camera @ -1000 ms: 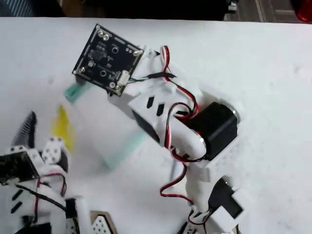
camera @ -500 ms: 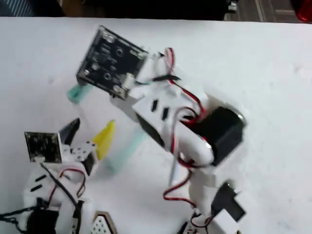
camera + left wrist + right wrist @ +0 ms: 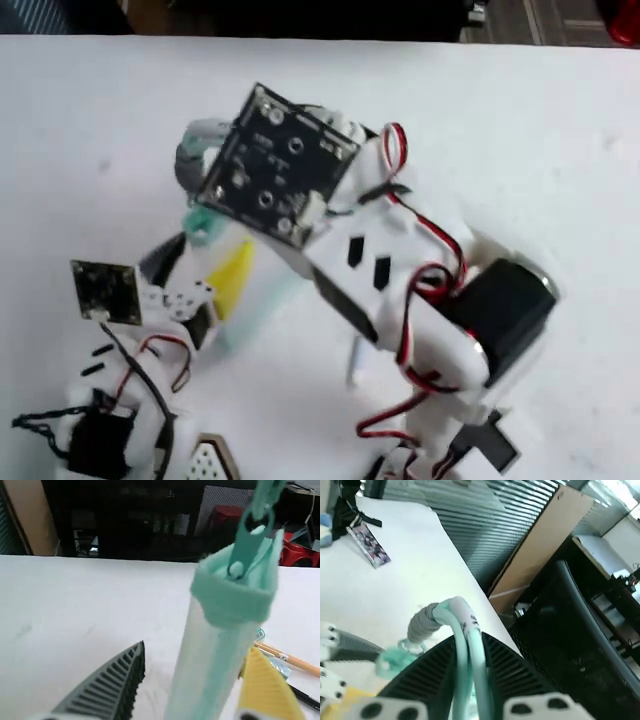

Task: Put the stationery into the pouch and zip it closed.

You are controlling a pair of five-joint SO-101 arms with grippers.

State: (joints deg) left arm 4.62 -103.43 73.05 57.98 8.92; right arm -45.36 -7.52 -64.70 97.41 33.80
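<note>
A clear pouch (image 3: pixel 215 645) with a teal band and zipper (image 3: pixel 247 527) hangs tilted, lifted by one end. My right gripper (image 3: pixel 467 640) is shut on the teal pull cord (image 3: pixel 462 617) of the zipper, above the pouch (image 3: pixel 255 305). Around the pouch's upper part stands my left gripper (image 3: pixel 196 652), open: the grey finger (image 3: pixel 112 687) is a little apart from it and the yellow finger (image 3: pixel 265 690) is close against the other side. In the high view the left gripper (image 3: pixel 200 258) sits under the right arm's camera board (image 3: pixel 275 165). An orange pencil (image 3: pixel 287 658) and a dark pen (image 3: pixel 305 698) lie on the table behind the pouch.
The white table (image 3: pixel 520 130) stretches wide to the right and far side. A small card (image 3: pixel 370 550) and a dark strap lie far off on it. A pale pen-like piece (image 3: pixel 355 365) lies by the right arm's base. A dark shelf edges the table's far side.
The left arm has swung up from the lower left, bringing its fingers around the pouch. The right arm has shifted right and nearer, with the zipper pull in its grip.
</note>
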